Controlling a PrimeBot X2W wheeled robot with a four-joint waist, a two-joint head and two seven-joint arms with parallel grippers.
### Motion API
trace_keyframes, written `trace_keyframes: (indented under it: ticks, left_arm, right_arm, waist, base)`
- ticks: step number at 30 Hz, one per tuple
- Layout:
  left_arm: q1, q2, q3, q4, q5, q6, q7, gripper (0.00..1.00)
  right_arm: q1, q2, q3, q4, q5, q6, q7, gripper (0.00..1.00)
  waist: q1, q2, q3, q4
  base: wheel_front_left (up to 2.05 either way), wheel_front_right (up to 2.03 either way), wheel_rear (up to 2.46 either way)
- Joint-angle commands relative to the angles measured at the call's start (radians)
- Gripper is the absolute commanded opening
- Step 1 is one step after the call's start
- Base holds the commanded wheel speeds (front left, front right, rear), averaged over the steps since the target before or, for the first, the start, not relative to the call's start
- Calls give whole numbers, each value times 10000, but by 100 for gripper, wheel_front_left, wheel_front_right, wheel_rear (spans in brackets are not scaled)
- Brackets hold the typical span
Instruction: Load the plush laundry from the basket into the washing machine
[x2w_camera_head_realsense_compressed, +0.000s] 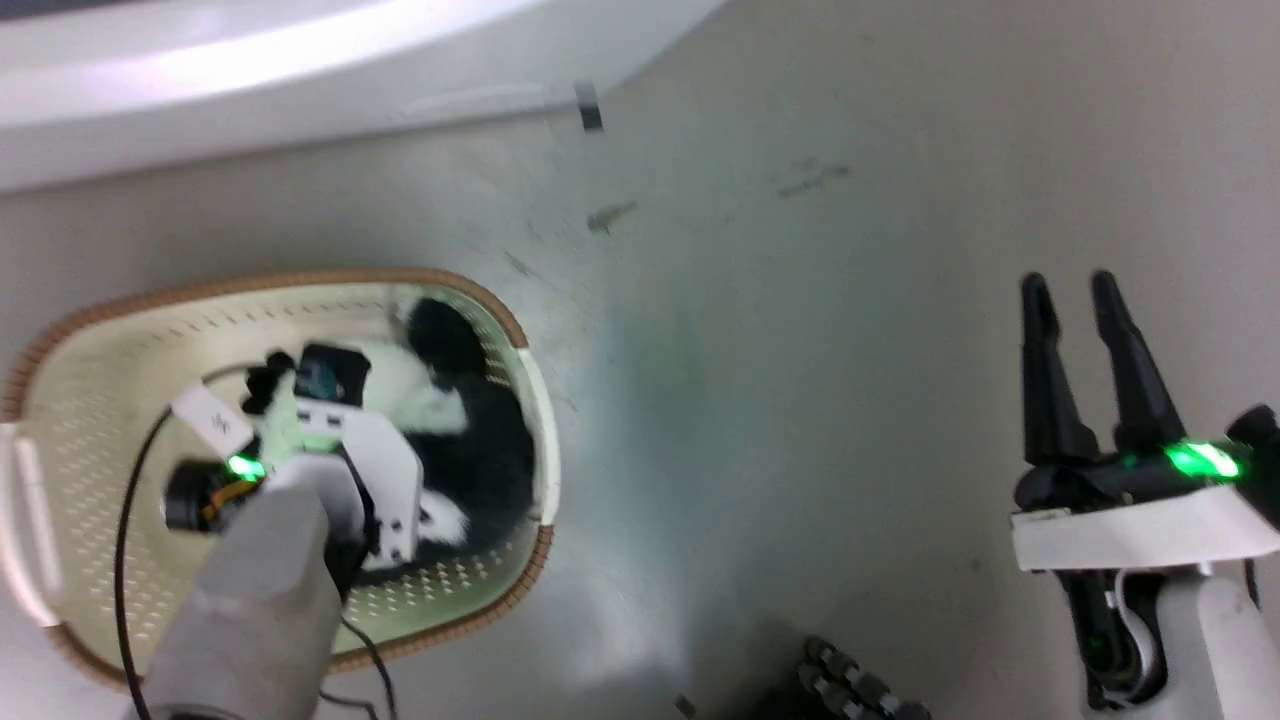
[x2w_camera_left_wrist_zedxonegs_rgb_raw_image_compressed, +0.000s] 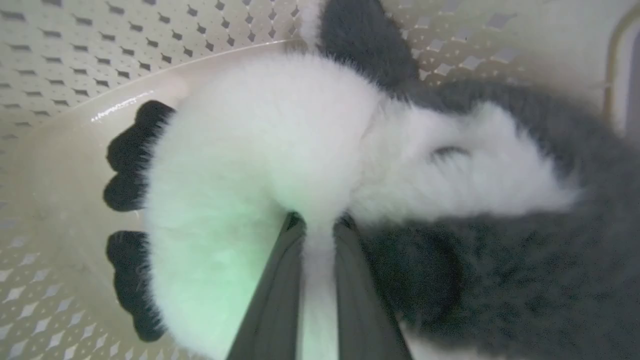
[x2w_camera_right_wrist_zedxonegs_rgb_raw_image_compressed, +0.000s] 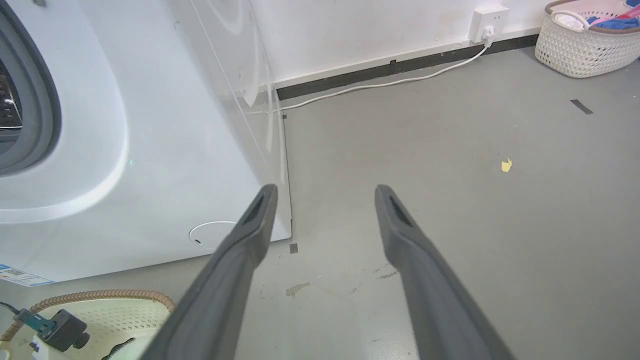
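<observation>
One plush laundry (x2w_camera_left_wrist_zedxonegs_rgb_raw_image_compressed: 260, 150), the panda, lies curled in the basket (x2w_camera_head_realsense_compressed: 300, 285), crowded toward its 3 o'clock end in the head view. The left gripper (x2w_camera_left_wrist_zedxonegs_rgb_raw_image_compressed: 319, 222) reaches down into the basket, fingers nearly together with a tuft of white fur pinched between them, probably for the lift out. From those tips the white body spreads from 10 to 2 o'clock, with black fur at 4. The right gripper (x2w_camera_head_realsense_compressed: 1068, 285) hangs well apart at 3 o'clock over the floor, spread and empty, likely leaving the way to the washing machine (x2w_camera_right_wrist_zedxonegs_rgb_raw_image_compressed: 150, 150) free.
</observation>
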Motion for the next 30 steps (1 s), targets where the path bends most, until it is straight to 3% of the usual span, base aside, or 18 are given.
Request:
trace_keyframes:
  ticks: [1, 10, 12, 14, 15, 22, 30]
  left_arm:
    - [225, -94, 23, 412, -260, -116, -337, 0]
    - [1363, -831, 1, 235, -687, -570, -2372, 0]
    - [1935, -1030, -181, -86, -758, -676, -2958, 0]
    - [2232, -1091, -229, -380, -817, -698, -3097, 0]
    - [2697, -1153, -284, -1044, -879, -716, -3179, 0]
    - [4391, -945, 128, -3938, -787, -694, -3193, 0]
    - [6026, -971, 1132, -7644, -289, -303, -3194, 0]
  right_arm:
    - [203, 20, -194, 58, -93, -7, -112, 100]
    - [1277, 20, -980, 33, -960, -7, -120, 100]
    - [1682, 20, -1153, -43, -1242, -7, -120, 100]
    - [1888, 20, -1177, -77, -1342, -7, -120, 100]
    - [2193, 20, -1156, -122, -1487, -7, -120, 100]
    - [2685, 20, -1138, -153, -1685, -7, -120, 100]
    - [3020, 20, -1281, -306, -1778, -7, -120, 100]
  waist:
    - [-1, -1, -912, 503]
    - [-1, -1, -3468, 1577]
    - [-1, -1, -4640, 2096]
    - [-1, -1, -5096, 2333]
    - [-1, -1, -5658, 2682]
    - [-1, -1, -6559, 3138]
    - [-1, -1, -6741, 3239]
  base:
    - [0, 0, 0]
    - [0, 0, 0]
    - [0, 0, 0]
    - [0, 0, 0]
    - [0, 0, 0]
    - [0, 0, 0]
    - [0, 0, 0]
